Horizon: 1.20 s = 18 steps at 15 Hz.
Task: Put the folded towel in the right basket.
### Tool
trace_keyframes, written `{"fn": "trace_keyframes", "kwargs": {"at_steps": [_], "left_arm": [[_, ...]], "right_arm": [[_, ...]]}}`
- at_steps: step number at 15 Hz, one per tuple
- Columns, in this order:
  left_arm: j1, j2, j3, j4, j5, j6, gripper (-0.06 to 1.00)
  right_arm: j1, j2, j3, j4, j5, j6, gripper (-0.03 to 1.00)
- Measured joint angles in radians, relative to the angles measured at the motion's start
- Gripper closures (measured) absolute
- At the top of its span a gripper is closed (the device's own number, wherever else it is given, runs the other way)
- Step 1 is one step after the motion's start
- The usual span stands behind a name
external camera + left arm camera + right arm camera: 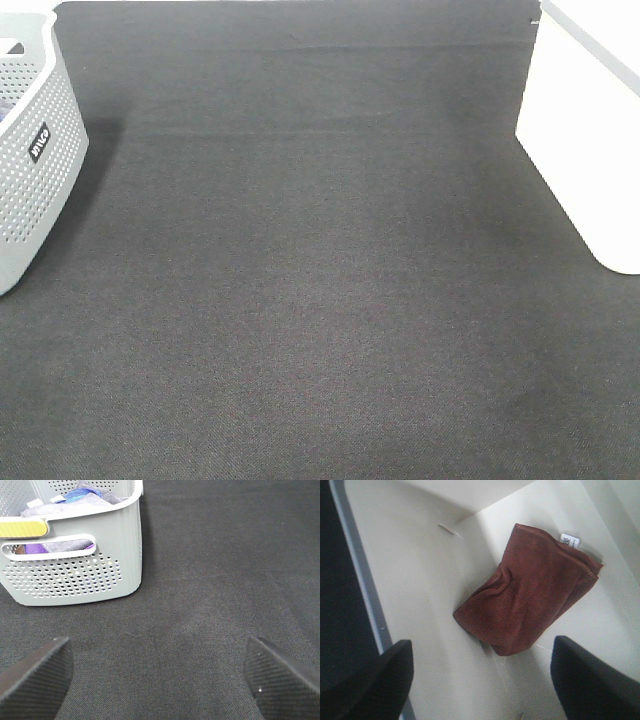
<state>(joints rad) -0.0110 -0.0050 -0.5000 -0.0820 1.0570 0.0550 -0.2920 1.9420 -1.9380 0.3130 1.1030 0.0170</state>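
Note:
In the right wrist view the reddish-brown folded towel, with a small white tag on one edge, lies loose on the floor of the white right basket, leaning against its wall. My right gripper is open and empty above it, apart from the cloth. The basket's pale outer wall shows at the right edge of the exterior view; the towel is hidden there. My left gripper is open and empty over the dark mat. Neither arm shows in the exterior view.
A grey perforated basket with a black label stands at the left edge on the black mat. In the left wrist view this basket holds several cloths, purple and blue among them.

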Motion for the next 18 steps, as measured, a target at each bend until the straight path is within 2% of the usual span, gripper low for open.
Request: {"fn": "trace_keyframes", "kwargs": {"at_steps": [8, 11, 15, 18], "left_arm": [[0.000, 0.000, 0.000, 0.000, 0.000, 0.000, 0.07], [0.000, 0.000, 0.000, 0.000, 0.000, 0.000, 0.07], [0.000, 0.000, 0.000, 0.000, 0.000, 0.000, 0.07], [0.000, 0.000, 0.000, 0.000, 0.000, 0.000, 0.07]], "right_arm": [[0.227, -0.081, 0.000, -0.028, 0.108, -0.055, 0.24], [0.269, -0.131, 0.011, -0.081, 0.111, -0.054, 0.24], [0.272, -0.324, 0.174, -0.078, 0.110, -0.053, 0.24], [0.272, -0.521, 0.407, -0.095, 0.110, -0.054, 0.24]]}}
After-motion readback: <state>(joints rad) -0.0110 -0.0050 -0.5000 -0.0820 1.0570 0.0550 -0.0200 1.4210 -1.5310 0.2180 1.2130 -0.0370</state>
